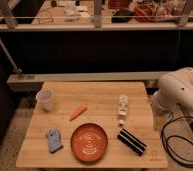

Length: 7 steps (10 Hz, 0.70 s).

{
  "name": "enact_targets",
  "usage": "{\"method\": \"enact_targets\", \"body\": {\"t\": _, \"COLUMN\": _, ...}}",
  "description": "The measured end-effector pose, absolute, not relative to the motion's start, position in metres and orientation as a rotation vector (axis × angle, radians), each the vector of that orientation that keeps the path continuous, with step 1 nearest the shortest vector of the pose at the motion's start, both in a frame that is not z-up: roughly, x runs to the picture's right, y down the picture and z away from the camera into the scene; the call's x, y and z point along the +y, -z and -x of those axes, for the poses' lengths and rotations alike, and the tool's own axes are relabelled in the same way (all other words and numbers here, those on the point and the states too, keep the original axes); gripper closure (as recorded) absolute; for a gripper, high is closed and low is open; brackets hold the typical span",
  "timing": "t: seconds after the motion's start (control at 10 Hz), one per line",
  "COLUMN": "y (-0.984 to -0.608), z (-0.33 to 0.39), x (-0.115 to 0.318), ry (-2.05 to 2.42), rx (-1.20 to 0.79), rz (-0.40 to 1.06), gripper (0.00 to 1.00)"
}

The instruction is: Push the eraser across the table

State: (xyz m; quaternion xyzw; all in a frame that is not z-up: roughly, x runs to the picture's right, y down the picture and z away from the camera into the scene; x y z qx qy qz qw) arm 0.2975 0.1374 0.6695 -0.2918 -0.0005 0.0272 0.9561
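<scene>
eraser looks like a small black block with thin pale stripes across it. it lies flat and slanted on the table, near the front right corner. the orange plate is just beside it on the left. the white tube bottle is a little farther back.

i think the eraser is light and a bit rubbery. it may grip the wood and spin if it is poked at one end. it should not break. there is no need to pick it up. a push on the middle of one long side should slide it straight.

the gripper hangs just off the right edge of the table, apart from the eraser. its fingers are spread wide and hold nothing. a push to the left could bump the plate.
</scene>
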Motion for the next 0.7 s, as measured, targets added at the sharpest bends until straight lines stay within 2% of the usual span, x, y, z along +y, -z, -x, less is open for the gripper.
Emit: {"method": "enact_targets", "body": {"t": 0.7, "y": -0.659, "z": -0.307, "x": 0.164, "ry": -0.048, "rx": -0.043, "rz": 0.605, "gripper": 0.20}}
